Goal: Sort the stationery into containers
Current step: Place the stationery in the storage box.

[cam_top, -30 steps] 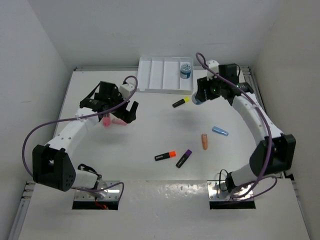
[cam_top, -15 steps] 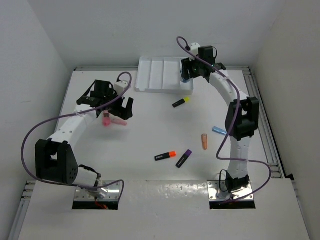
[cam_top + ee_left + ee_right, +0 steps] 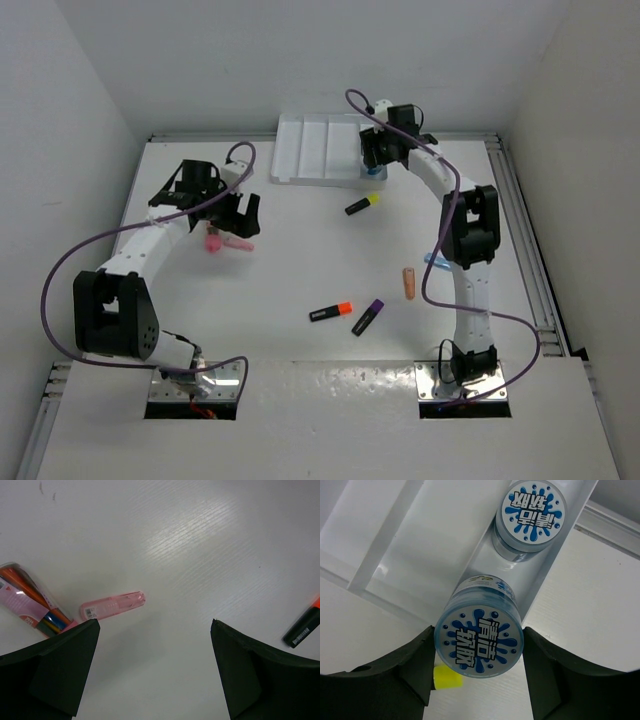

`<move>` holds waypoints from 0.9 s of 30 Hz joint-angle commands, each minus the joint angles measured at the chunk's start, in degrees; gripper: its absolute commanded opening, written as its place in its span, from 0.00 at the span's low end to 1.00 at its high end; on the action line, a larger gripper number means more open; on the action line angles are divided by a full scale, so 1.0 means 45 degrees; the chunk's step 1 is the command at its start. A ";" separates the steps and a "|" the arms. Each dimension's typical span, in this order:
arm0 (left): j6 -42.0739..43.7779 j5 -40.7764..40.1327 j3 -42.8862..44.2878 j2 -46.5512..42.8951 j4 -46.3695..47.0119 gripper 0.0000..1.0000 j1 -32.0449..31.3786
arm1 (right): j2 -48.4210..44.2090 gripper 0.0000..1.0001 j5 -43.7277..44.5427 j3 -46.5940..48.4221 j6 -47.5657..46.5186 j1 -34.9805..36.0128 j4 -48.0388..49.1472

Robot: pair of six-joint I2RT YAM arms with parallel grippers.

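A matte white bench (image 3: 300, 270) sits boxed in by plain white walls (image 3: 300, 60). The right claw (image 3: 479, 655) clamps a blue round piece (image 3: 479, 637), seemingly just above the rightmost compartment of the white tray (image 3: 310, 150), where another blue piece (image 3: 532, 507) stands. The left claw (image 3: 155, 670) gapes wide over a pink stick (image 3: 114, 605).

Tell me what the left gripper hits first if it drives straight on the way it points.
Probably bare table: the left gripper is open, and the pink stick lies just beside its line. Depth is unclear.
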 commanded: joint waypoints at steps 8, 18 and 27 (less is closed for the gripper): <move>-0.0231 -0.0696 0.0180 0.0178 0.0377 1.00 0.0624 | 0.0552 0.27 0.0286 0.0792 -0.0269 -0.0061 0.1362; -0.1226 -0.2647 0.0434 0.0315 -0.0033 1.00 0.1817 | -0.0892 0.73 -0.0007 -0.0201 -0.0346 -0.0080 0.1069; -0.2498 -0.4643 0.0453 0.1367 0.0279 0.98 0.1817 | -0.3410 0.80 -0.0494 -0.0983 0.0317 -0.0041 -0.0062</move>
